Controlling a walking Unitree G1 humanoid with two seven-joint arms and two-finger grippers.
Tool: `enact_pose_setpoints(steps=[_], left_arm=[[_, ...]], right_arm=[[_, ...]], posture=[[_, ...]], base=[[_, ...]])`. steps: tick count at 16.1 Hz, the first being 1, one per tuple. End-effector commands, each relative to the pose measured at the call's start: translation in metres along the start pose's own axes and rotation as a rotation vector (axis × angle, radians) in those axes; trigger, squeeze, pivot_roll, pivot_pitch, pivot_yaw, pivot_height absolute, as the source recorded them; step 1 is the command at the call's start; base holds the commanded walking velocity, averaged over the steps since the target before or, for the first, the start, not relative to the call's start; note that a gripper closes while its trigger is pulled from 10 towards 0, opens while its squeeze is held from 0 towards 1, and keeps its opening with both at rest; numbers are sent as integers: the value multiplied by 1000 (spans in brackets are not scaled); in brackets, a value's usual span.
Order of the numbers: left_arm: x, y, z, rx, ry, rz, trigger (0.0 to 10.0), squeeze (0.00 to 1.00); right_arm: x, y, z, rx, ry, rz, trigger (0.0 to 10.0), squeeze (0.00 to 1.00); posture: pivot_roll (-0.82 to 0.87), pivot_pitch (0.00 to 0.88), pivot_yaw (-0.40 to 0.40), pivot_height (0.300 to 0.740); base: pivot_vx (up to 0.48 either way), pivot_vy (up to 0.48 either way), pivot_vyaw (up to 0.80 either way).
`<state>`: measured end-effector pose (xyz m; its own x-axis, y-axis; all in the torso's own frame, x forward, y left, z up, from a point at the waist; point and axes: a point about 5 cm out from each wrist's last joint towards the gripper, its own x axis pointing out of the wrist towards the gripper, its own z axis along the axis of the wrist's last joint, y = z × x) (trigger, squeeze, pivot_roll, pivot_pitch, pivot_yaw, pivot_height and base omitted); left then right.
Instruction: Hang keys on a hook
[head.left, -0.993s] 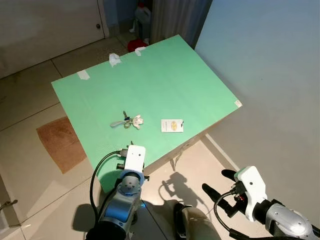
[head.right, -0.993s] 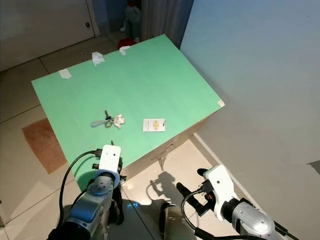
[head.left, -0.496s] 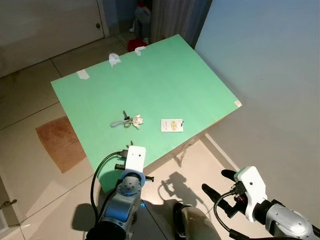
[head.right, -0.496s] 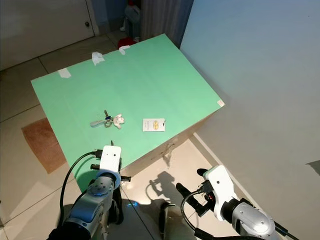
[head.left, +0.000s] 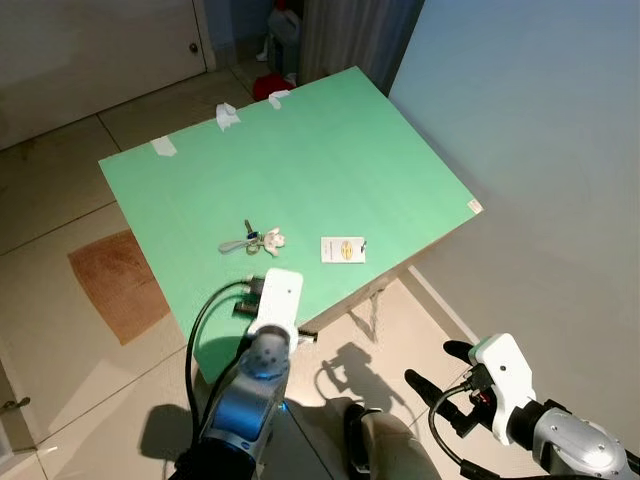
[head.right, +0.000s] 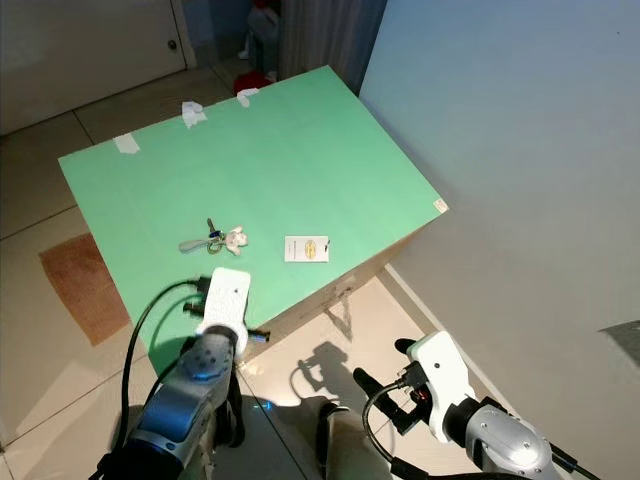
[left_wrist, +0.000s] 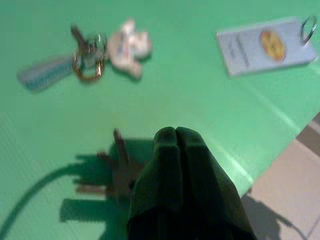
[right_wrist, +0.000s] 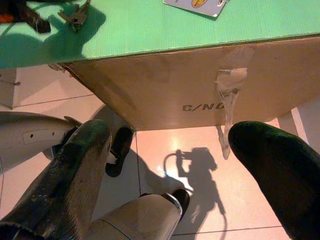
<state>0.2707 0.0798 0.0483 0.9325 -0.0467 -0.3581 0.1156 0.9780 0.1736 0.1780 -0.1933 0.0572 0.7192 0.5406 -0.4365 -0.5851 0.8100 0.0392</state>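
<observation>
The keys (head.left: 248, 240) lie on the green board (head.left: 330, 150), joined to a small white plush charm (head.left: 273, 239) and a pale blue tag (left_wrist: 44, 78). My left gripper (left_wrist: 175, 133) hovers over the board's near edge, a short way from the keys, with its fingers shut on nothing. The left wrist (head.left: 277, 298) sits just in front of the keys in the eye views. My right gripper (head.left: 437, 368) hangs high over the floor to the right of the board and is open, holding nothing.
A white card with a ring (head.left: 343, 250) lies right of the keys. The board rests on a cardboard box (right_wrist: 200, 95). A pale wall (head.left: 540, 150) rises on the right. A brown mat (head.left: 112, 282) is on the tiled floor at left, and clutter (head.left: 270, 88) lies beyond the far edge.
My left arm has lifted and reached forward, bringing its wrist over the board's near edge closer to the keys. The right arm has stayed still. The camera drifted slightly.
</observation>
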Motion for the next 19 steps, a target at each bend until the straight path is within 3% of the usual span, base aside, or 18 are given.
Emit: enact_pose_setpoints(steps=[1,2,9,18,19], left_arm=[[-9,-25,-6,-18,40,-33,0,0],[-11,-23,-11,-10,63,9,10000,1000],[-15,-20,-32,-93,170,78,10000,1000],[-9,-21,-40,-126,198,78,10000,1000],[-9,-22,-40,-120,197,78,10000,208]], right_arm=[[-4,0,-9,12,41,4,10000,0],[-4,1,-9,14,41,7,10000,0],[-10,4,-8,20,45,21,10000,0],[-22,1,-6,12,58,22,10000,0],[-23,1,-6,12,59,22,10000,0]], posture=[[-346,333,-114,736],[-344,336,-114,736],[-357,349,-133,736],[-394,362,-155,736],[-397,362,-156,736]], base=[[0,0,0],[0,0,0],[0,0,0],[0,0,0],[0,0,0]])
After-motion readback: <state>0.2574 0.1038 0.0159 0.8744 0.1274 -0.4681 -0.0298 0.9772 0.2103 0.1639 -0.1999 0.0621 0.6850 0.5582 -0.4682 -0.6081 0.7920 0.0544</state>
